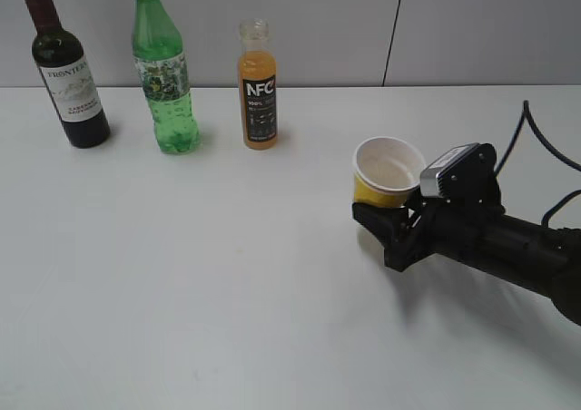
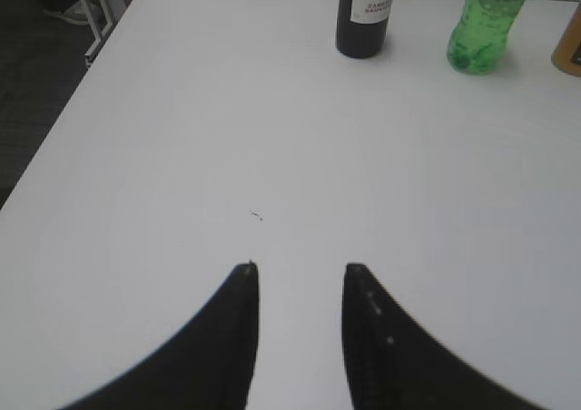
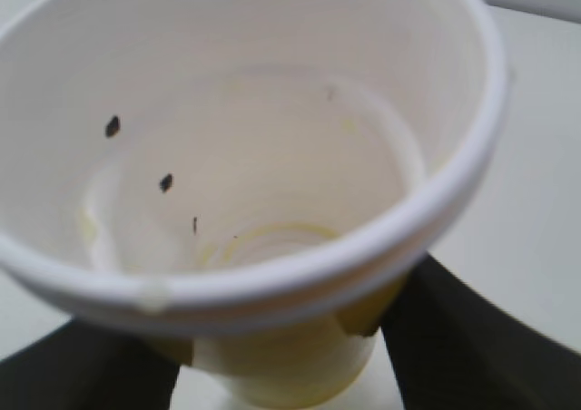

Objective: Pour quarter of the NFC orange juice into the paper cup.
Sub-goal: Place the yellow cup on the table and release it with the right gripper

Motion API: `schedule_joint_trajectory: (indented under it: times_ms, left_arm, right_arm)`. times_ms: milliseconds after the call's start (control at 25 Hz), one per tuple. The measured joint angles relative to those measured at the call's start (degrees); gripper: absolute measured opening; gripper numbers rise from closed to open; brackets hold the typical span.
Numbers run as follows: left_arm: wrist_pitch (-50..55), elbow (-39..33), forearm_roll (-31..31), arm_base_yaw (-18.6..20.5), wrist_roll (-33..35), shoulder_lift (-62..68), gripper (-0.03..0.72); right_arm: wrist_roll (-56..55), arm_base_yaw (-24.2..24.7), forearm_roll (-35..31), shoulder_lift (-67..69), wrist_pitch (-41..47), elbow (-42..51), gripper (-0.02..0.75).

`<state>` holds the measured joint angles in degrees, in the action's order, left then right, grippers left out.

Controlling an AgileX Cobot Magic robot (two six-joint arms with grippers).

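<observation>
The NFC orange juice (image 1: 259,88) stands upright at the back of the white table, third in a row of bottles; only a sliver of its orange side (image 2: 572,52) shows in the left wrist view. The yellow paper cup (image 1: 388,168) is held right of centre, its white inside (image 3: 254,156) empty apart from a few dark specks. My right gripper (image 1: 383,221) reaches in from the right, with its black fingers pressed against both sides of the cup's lower wall. Over bare table nearer the left, my left gripper (image 2: 300,269) hangs partly open with nothing between its fingers.
A dark wine bottle (image 1: 68,74) and a green plastic bottle (image 1: 165,79) stand left of the juice along the back wall. The table's left edge (image 2: 54,156) drops to dark floor. A black cable (image 1: 536,138) trails behind the right arm.
</observation>
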<state>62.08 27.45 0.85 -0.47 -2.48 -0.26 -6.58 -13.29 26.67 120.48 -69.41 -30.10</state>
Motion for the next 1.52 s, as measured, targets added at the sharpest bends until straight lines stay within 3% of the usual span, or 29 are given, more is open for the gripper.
schedule_joint_trajectory:
  times_ms: [200,480,840,1360,1520]
  left_arm:
    - [0.0,0.0,0.0,0.0,0.0,0.0,0.228]
    - [0.0,0.0,0.0,0.0,0.0,0.0,0.228]
    - [0.0,0.0,0.0,0.0,0.0,0.0,0.228]
    - [0.0,0.0,0.0,0.0,0.0,0.0,0.228]
    - [0.0,0.0,0.0,0.0,0.0,0.0,0.228]
  right_arm:
    - [-5.8,0.0,18.0,-0.1,0.0,-5.8,0.483]
    - [-12.0,-3.2,27.9,-0.1,1.5,-12.9,0.482]
    - [-14.6,-11.7,29.8,6.7,8.8,-24.9,0.482]
    - [-15.2,-12.0,30.2,9.9,13.8,-26.9,0.486]
    - [-15.2,-12.0,30.4,9.9,15.9,-26.9,0.588]
